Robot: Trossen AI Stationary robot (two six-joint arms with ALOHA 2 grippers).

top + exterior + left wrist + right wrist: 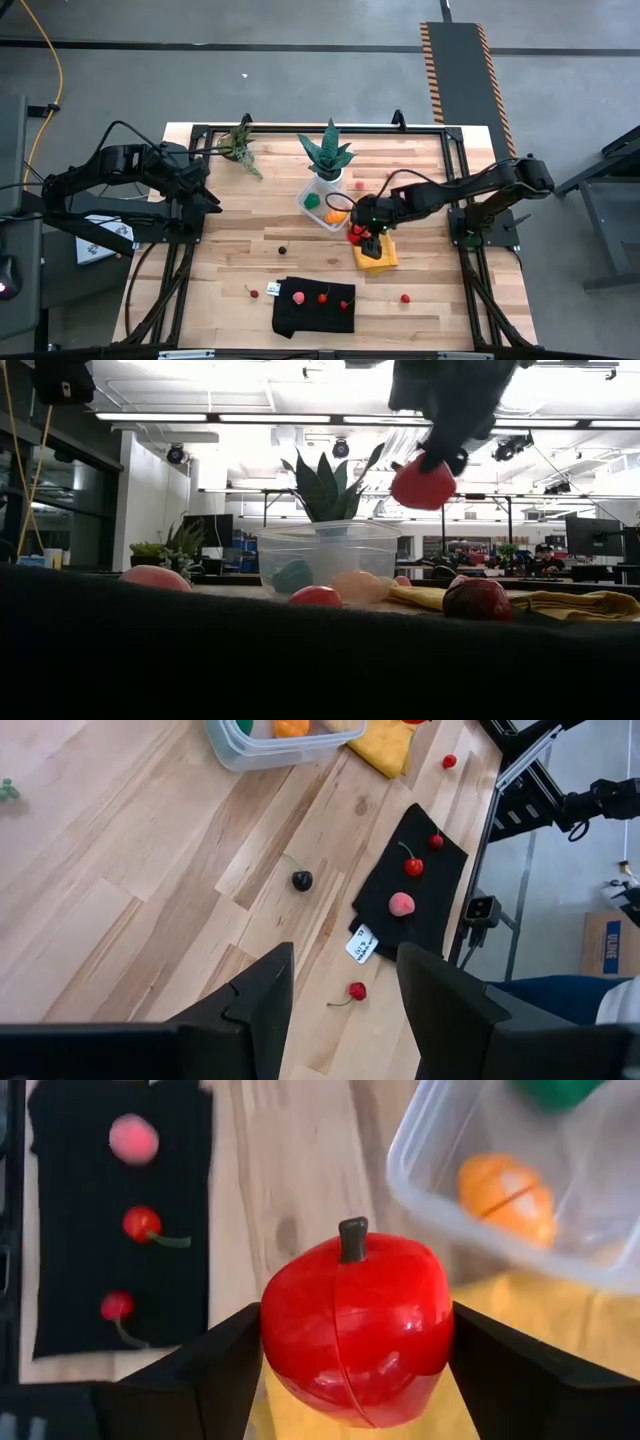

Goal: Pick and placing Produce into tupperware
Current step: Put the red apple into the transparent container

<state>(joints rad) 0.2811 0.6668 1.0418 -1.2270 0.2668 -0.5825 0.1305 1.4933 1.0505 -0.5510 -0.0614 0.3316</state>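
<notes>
A red toy apple (355, 1335) hangs above the yellow cloth (380, 257), just beside the clear tupperware (325, 206), with my right gripper (355, 1355) shut on it. The tupperware (520, 1180) holds an orange piece (505, 1190) and a green piece (312, 199). More produce lies about: cherries (323, 296) and a pink fruit (299, 296) on a black cloth (315, 310), a dark berry (284, 249), and a red piece (405, 297). My left gripper (345, 960) waits open over the table's left side. My right gripper pinches the apple by its two opposite sides (280, 1340) between its two fingers (225, 1365). The fingers slant down from the table's right side. The apple is lifted clear of the yellow cloth, its stem (351, 1238) toward the wrist camera.
A spiky plant in a white pot (328, 155) stands just behind the tupperware, and another small plant (240, 148) lies at the far left. A cherry (253, 292) and a white tag (273, 288) lie by the black cloth. Bare wood shows left of the tupperware.
</notes>
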